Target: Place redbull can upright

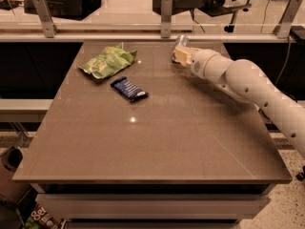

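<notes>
One table (pixel 190 142) holds one green bag (pixel 107 61), one blue wrapper (pixel 128 88) and apparently one can (pixel 182 41), beside one gripper (pixel 179 55), far right.

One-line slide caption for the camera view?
Gripper at the slim silvery redbull can, far edge of brown table; green snack bag, dark-blue wrapper left.

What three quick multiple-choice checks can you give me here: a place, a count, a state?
1. Where on the table is the gripper? A front edge; B far edge, at the can; C left edge.
2. How many snack packets lie there? A one; B two; C four.
3. The blue wrapper: A lies flat; B stands on end; C hangs off the edge.
Answers: B, the arm ends at the can; B, green bag plus blue wrapper; A, flat on the table.
</notes>
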`<state>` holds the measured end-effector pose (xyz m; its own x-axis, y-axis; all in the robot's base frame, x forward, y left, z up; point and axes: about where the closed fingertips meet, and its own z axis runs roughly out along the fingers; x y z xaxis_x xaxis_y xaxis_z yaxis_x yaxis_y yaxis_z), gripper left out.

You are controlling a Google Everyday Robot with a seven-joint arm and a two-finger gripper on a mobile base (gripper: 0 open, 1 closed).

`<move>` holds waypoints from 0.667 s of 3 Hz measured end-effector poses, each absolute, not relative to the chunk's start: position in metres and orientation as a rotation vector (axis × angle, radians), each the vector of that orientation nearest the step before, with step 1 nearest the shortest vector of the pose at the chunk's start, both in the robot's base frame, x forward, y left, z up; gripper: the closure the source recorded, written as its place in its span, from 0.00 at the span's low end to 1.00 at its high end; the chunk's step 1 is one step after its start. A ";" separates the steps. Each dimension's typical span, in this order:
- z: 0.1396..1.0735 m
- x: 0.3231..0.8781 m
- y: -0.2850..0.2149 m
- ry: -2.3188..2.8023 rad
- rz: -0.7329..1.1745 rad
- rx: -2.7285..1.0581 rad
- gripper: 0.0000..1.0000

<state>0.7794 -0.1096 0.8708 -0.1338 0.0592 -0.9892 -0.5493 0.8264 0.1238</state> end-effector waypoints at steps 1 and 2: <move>0.871 0.780 -0.107 1.631 0.550 -0.395 0.36; 0.871 0.780 -0.105 1.631 0.553 -0.397 0.14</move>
<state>0.7797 -0.1049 0.8705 -0.1346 0.0592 -0.9891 -0.5545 0.8228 0.1247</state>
